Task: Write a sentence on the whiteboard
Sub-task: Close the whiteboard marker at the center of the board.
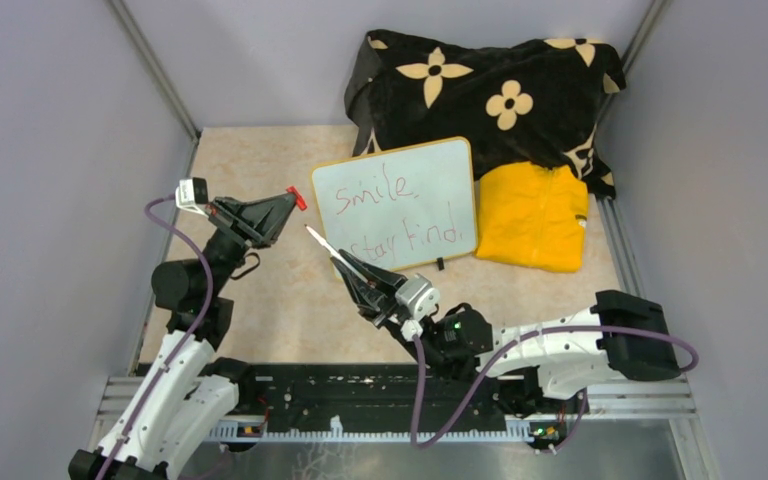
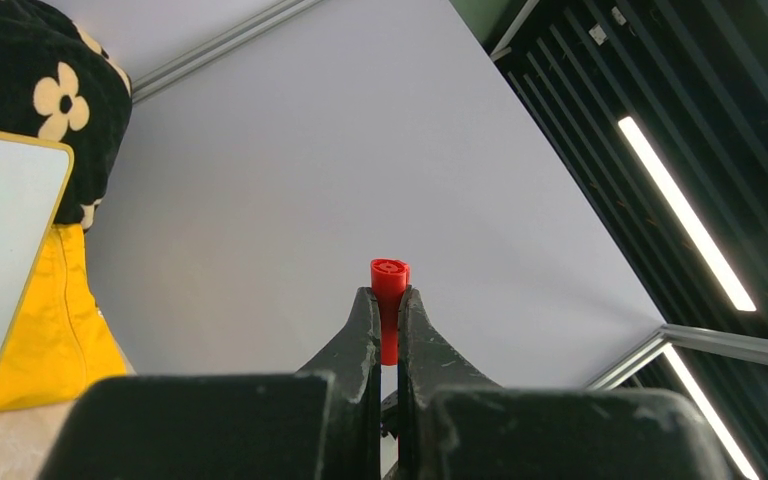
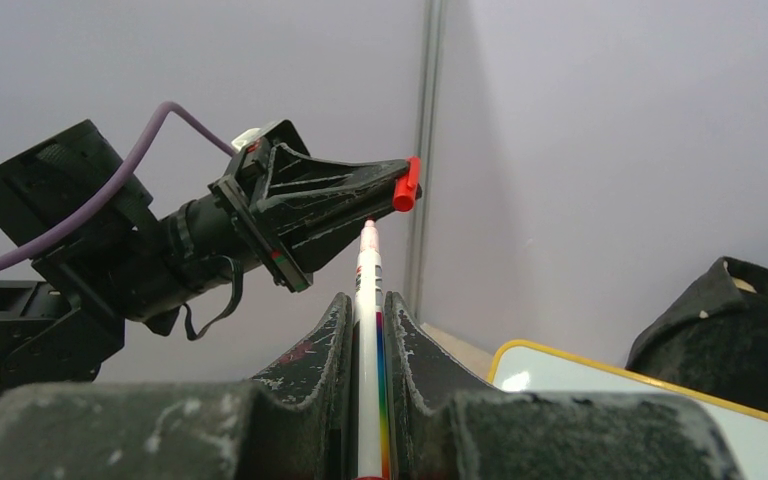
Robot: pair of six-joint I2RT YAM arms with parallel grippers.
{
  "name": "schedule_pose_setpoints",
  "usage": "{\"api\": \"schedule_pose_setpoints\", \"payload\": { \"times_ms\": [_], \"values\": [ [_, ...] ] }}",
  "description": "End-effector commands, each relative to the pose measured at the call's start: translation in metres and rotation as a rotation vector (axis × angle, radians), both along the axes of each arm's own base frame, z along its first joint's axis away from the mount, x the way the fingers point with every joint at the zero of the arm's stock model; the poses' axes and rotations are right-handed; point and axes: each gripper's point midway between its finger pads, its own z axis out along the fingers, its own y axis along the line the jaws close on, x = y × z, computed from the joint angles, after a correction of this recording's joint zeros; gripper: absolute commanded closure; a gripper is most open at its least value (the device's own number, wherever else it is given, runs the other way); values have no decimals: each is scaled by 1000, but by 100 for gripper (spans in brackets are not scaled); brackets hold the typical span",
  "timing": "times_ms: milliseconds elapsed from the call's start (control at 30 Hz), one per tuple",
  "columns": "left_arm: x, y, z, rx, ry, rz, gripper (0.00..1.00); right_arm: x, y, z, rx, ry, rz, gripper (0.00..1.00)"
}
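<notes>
The whiteboard (image 1: 430,170) leans tilted against the black blanket at the back, and its yellow-framed corner shows in the wrist views (image 2: 0,220) (image 3: 600,385). The sentence (image 1: 370,190) is in red marker: "smile" above "stay kind". My left gripper (image 1: 291,201) (image 2: 388,296) is shut on a small red cap (image 1: 299,198) (image 2: 389,278) (image 3: 407,185), held above the table left of the board. My right gripper (image 1: 341,259) (image 3: 367,300) is shut on the white marker pen (image 1: 322,242) (image 3: 368,268). The pen's bare tip points up at the cap, a short gap below it.
A black blanket with cream flowers (image 1: 480,90) (image 2: 55,95) is bunched at the back. A folded yellow cloth (image 1: 535,215) (image 2: 55,335) lies right of the board. Grey walls enclose the tan table (image 1: 260,300) on three sides.
</notes>
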Motion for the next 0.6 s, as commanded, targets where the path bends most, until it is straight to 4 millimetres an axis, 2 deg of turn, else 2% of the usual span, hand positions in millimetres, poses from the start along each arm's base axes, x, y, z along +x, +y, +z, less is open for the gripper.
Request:
{"api": "schedule_pose_setpoints", "payload": {
  "times_ms": [0, 567],
  "values": [
    [-13, 1, 12, 2, -66, -12, 100, 6, -8, 26, 99, 22, -9, 100],
    [-21, -2, 13, 25, -91, -35, 100, 14, -9, 26, 104, 34, -33, 100]
  ]
}}
